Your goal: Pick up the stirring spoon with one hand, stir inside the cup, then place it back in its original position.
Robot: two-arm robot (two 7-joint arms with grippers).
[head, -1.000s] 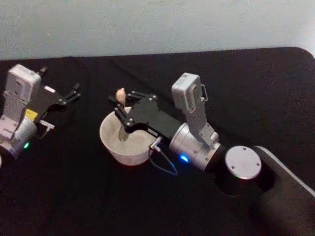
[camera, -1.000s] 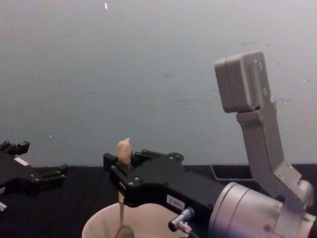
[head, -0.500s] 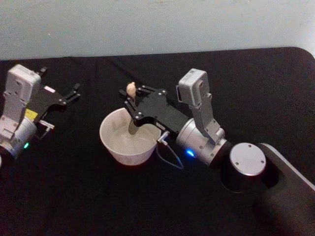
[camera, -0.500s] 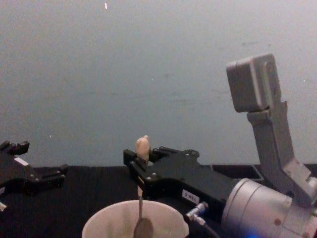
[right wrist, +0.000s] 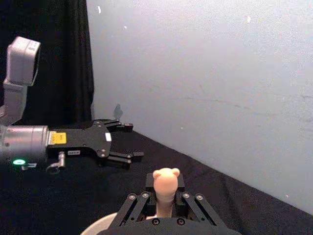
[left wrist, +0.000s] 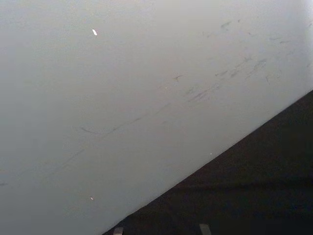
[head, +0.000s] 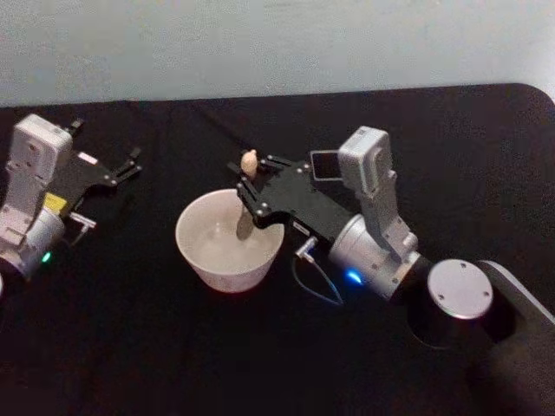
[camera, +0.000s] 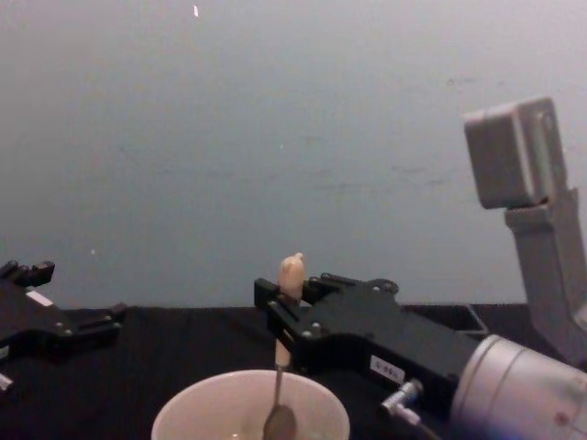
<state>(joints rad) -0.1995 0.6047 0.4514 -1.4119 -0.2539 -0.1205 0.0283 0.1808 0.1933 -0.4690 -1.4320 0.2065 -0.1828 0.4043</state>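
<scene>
Black tablecloth (head: 173, 347) against a plain pale grey back wall (head: 260, 43)

Dim, even light. The cup (head: 227, 270) stands out pale; the black surface (head: 130, 347) around it swallows shadows; the wall (head: 260, 43) behind it is softly lit.

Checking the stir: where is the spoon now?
Head view, centre: the spoon is held upright by the right claw, its bowl inside the cup near the right rim.

Cream-white cup (head: 227, 277), beige-handled stirring spoon (head: 250, 162), black table (head: 130, 347), grey wall (head: 260, 43)
</scene>
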